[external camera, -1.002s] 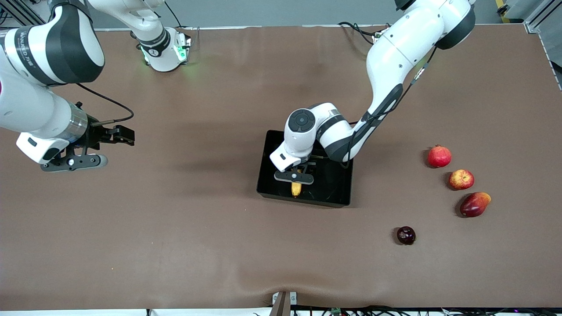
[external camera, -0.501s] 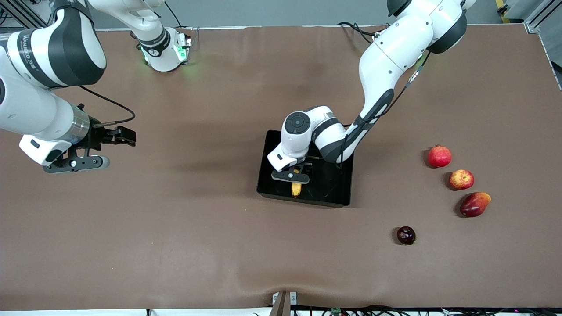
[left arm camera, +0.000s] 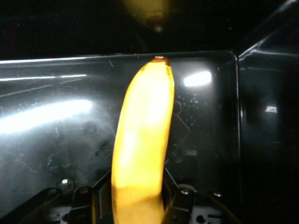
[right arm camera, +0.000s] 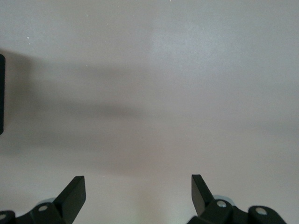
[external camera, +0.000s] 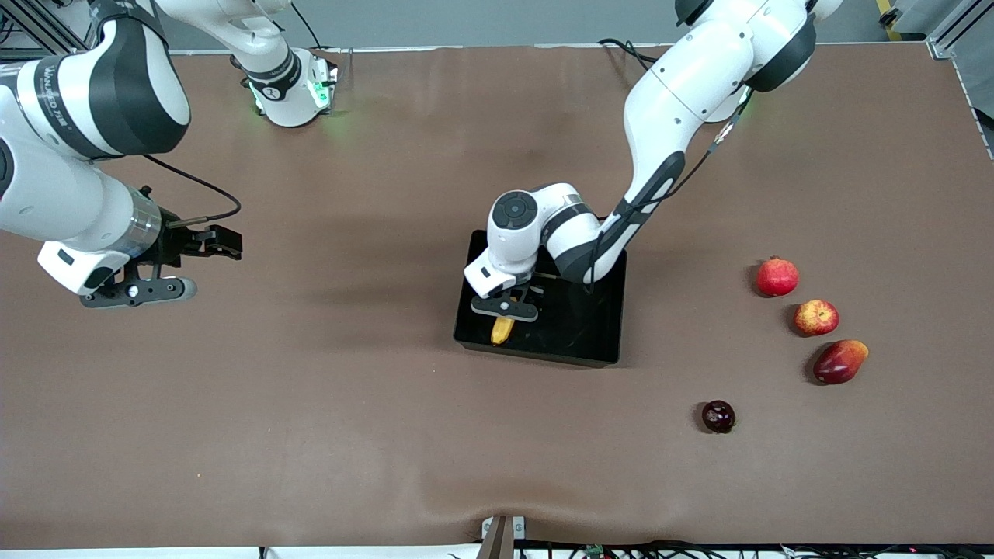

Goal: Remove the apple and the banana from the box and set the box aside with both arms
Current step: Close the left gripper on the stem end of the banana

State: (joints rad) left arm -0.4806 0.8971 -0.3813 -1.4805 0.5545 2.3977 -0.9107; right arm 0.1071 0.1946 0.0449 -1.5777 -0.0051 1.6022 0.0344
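- The right tool [external camera: 203,250] hangs over bare brown surface [external camera: 311,404] at the right arm's end, its fingers [right arm camera: 74,193] spread wide and holding nothing; the right arm waits, elbow raised, barely shifted from a second ago.
- The left tool [external camera: 509,304] is down inside the black box [external camera: 602,341] at mid-surface, its jaws closed on the banana [external camera: 502,330]. A second ago those jaws stood open above the fruit; they have since clamped shut.
- In that time the left tool has slid toward the right arm's end of the box, and the banana's free tip has swung with it, now angled rather than pointing straight at the front camera.
- The left arm reaches in from its base with forearm sloping down and wrist bent over the box.
- In the left wrist view the banana [left arm camera: 142,149] runs out from between the fingers [left arm camera: 180,200], its tip near the glossy box wall [left arm camera: 243,116].
- Well apart, toward the left arm's end, lie a pomegranate [external camera: 777,276], the apple [external camera: 816,317], a red pointed fruit [external camera: 839,362] and a dark plum [external camera: 718,416].
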